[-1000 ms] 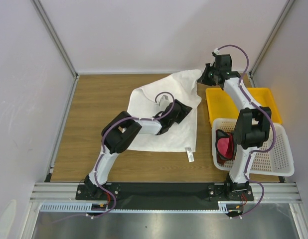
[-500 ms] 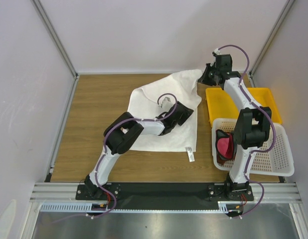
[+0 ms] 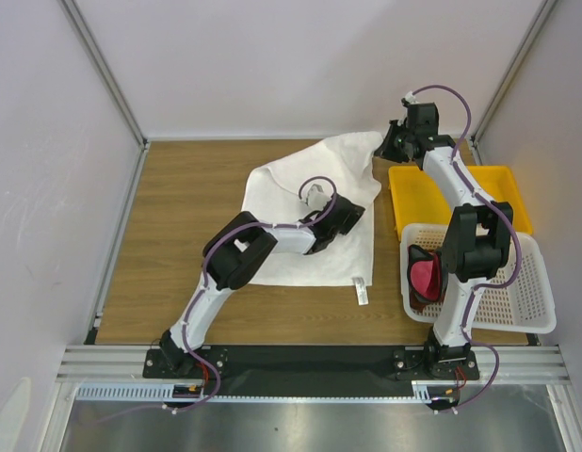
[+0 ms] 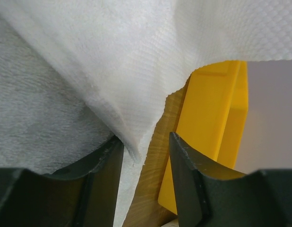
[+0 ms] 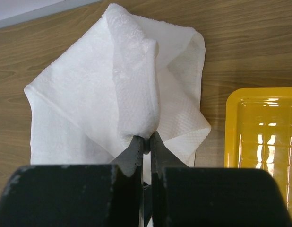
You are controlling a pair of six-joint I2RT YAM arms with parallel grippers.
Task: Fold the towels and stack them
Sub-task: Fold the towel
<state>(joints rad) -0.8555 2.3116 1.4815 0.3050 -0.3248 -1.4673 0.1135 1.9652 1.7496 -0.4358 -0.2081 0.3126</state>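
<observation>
The large white towel lies spread on the wooden table, its small tag at the near right edge. My right gripper is shut on the towel's far right corner and holds it raised; the pinch shows in the right wrist view. My left gripper is low at the towel's right edge. Its jaws stand open, and a fold of the towel edge lies between them, against the left finger. A magenta-pink towel and a reddish-brown towel lie in the basket.
A white perforated basket sits at the near right, partly over a yellow tray. The tray lies just right of the left gripper. Bare wood lies left of the towel. Walls close in the sides and back.
My left gripper has moved down a little at the towel's right edge, and its jaws have narrowed around the edge fold. The right arm has not moved.
</observation>
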